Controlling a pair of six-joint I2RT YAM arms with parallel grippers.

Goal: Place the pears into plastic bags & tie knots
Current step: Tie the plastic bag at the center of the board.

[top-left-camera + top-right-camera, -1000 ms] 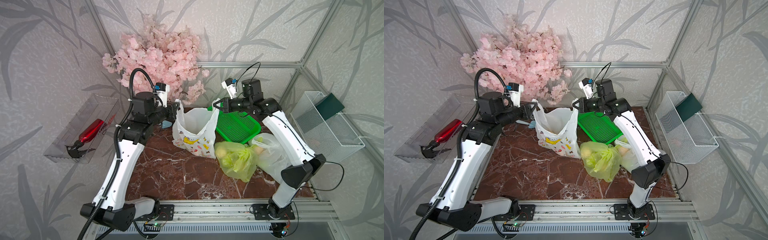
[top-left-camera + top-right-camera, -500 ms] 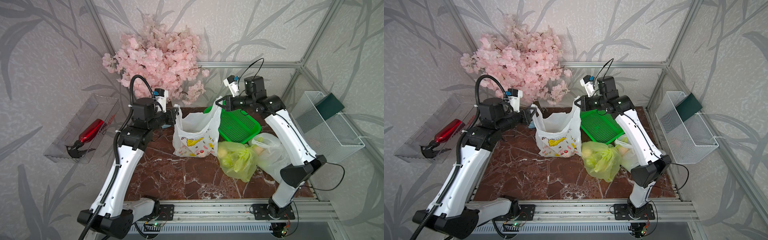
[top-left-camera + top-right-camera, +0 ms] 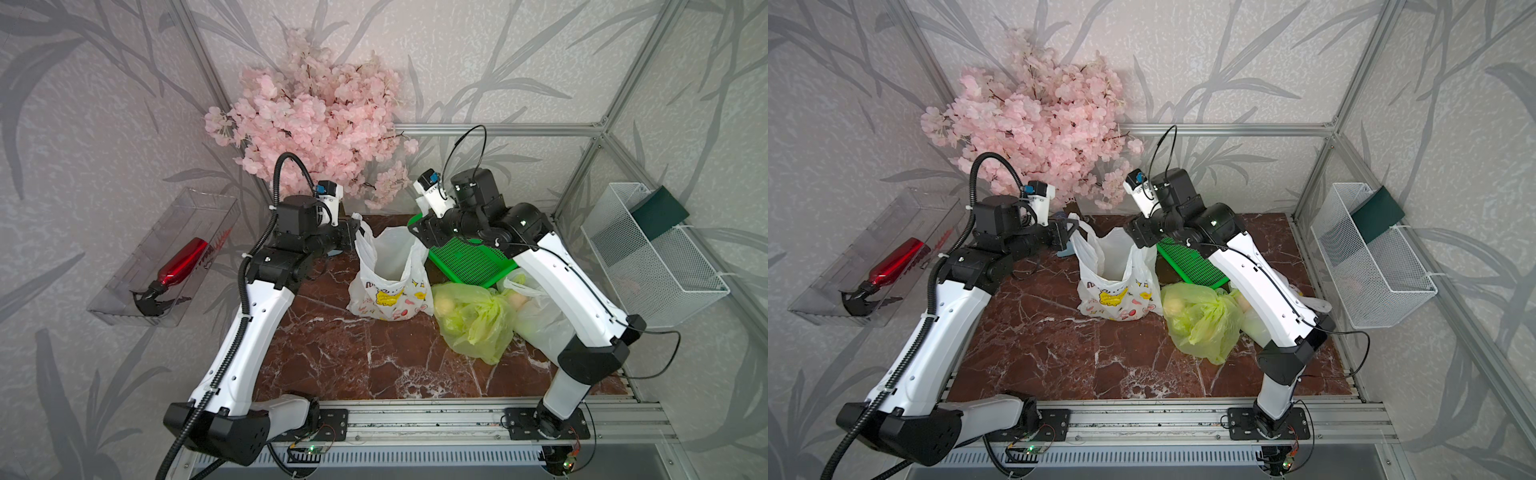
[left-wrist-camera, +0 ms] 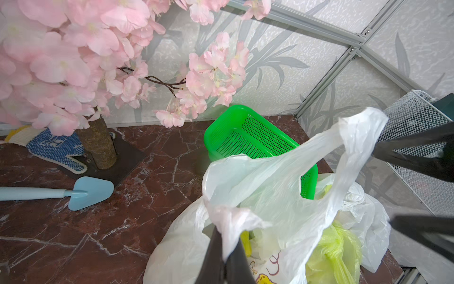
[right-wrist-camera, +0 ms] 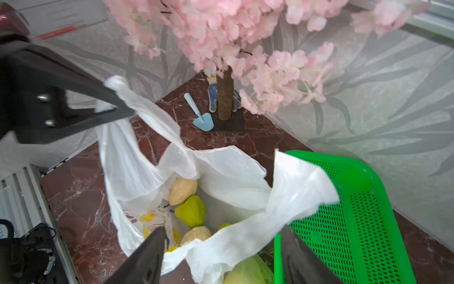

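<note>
A white plastic bag (image 3: 388, 274) (image 3: 1117, 282) with cartoon prints stands open on the table in both top views. My left gripper (image 3: 356, 231) (image 4: 227, 236) is shut on its left handle and holds it up. My right gripper (image 3: 417, 237) (image 5: 224, 228) is open at the bag's right side. The slack right handle (image 5: 292, 196) drapes loosely between its fingers. Several yellow-green pears (image 5: 190, 211) lie inside the bag. A yellow-green bag (image 3: 473, 316) with pears and a second white bag (image 3: 536, 307) lie to the right, partly behind my right arm.
A green perforated basket (image 3: 469, 257) sits right behind the open bag. A pink blossom tree (image 3: 316, 116) stands at the back, with a blue trowel (image 4: 83, 191) and a dotted glove (image 4: 56, 150) at its base. A white wire basket (image 3: 652, 257) hangs on the right wall.
My right gripper has opened and let go of the bag's right handle, which has gone slack. The bag stayed in about the same place between the arms. My left gripper stays shut on the left handle.
</note>
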